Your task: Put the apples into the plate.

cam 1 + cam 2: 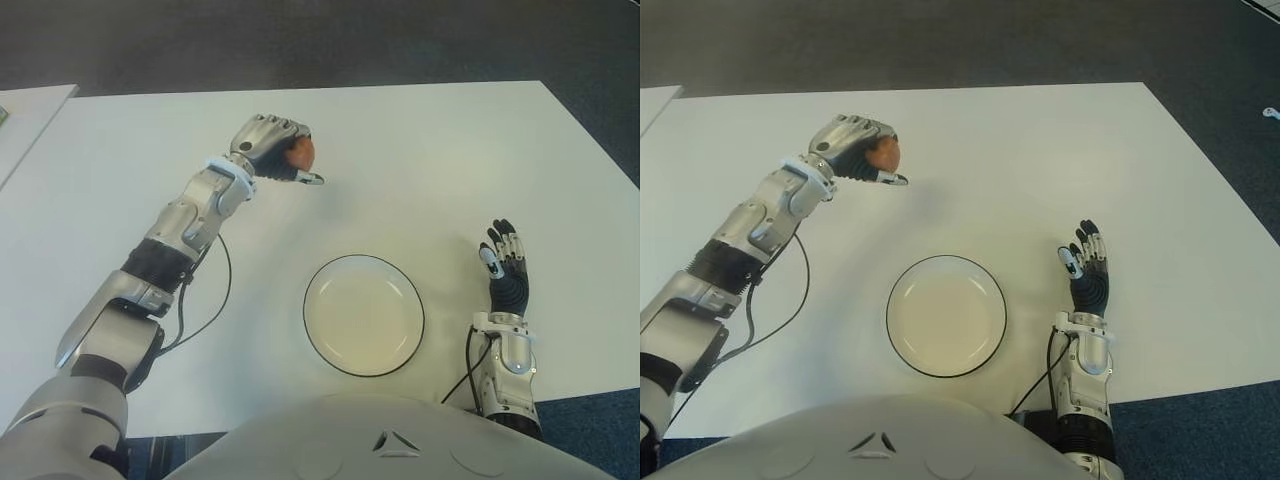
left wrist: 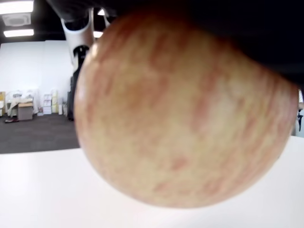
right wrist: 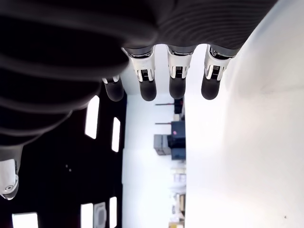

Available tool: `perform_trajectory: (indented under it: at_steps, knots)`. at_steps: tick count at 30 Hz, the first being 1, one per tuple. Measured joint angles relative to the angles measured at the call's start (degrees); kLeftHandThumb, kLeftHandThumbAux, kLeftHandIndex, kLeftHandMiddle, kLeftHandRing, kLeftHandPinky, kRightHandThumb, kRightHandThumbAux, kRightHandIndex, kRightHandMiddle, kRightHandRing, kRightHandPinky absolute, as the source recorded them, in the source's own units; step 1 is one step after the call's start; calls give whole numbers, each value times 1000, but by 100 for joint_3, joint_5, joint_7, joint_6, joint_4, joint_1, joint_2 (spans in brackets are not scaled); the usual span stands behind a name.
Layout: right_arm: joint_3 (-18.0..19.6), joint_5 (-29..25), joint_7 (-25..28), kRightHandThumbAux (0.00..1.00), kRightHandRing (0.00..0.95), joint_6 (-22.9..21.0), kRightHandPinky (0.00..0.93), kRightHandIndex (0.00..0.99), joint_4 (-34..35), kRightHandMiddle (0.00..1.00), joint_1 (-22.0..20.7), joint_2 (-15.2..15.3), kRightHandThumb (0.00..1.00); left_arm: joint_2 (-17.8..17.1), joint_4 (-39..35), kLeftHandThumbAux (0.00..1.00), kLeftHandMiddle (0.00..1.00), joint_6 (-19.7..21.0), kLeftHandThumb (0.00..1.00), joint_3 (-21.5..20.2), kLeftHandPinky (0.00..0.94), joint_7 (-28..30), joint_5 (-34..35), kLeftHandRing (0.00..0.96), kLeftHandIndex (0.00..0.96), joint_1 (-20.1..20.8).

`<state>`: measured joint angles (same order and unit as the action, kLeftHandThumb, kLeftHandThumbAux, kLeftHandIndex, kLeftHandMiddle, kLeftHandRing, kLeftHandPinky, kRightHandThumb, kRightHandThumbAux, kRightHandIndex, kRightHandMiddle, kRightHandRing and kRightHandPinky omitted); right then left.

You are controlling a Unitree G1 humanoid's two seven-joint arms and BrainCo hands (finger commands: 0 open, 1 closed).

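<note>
Left hand (image 1: 268, 145) fingers curled round one apple (image 1: 301, 151) over far bench (image 1: 450, 150); wrist view shows its streaked skin. One plate (image 1: 363, 315), bare. Right hand (image 1: 505, 262) beside it, fingers straight, holding nothing.

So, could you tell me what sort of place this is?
Probably an office or lab test space: a plain white table on dark carpet, with ceiling light panels and stacked boxes behind.
</note>
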<state>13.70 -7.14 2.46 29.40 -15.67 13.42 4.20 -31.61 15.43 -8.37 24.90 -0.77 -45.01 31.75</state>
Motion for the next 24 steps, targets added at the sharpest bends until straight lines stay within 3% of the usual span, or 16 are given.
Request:
perform_trajectory:
  at_steps: [11, 16, 24]
  knots:
    - [0, -56, 63, 499, 0, -94, 0, 0, 46, 0, 15, -6, 197, -10, -1919, 694, 822, 319, 750, -141, 774, 692, -181, 822, 444, -785]
    - [1, -87, 60, 496, 0, -137, 0, 0, 47, 0, 11, -8, 197, 28, -2424, 695, 825, 400, 750, -144, 764, 978, -284, 824, 444, -929]
    - [1, -92, 47, 510, 0, -152, 0, 0, 58, 0, 15, -31, 198, 362, -3258, 694, 831, 664, 750, -33, 784, 1403, -602, 831, 444, -1342]
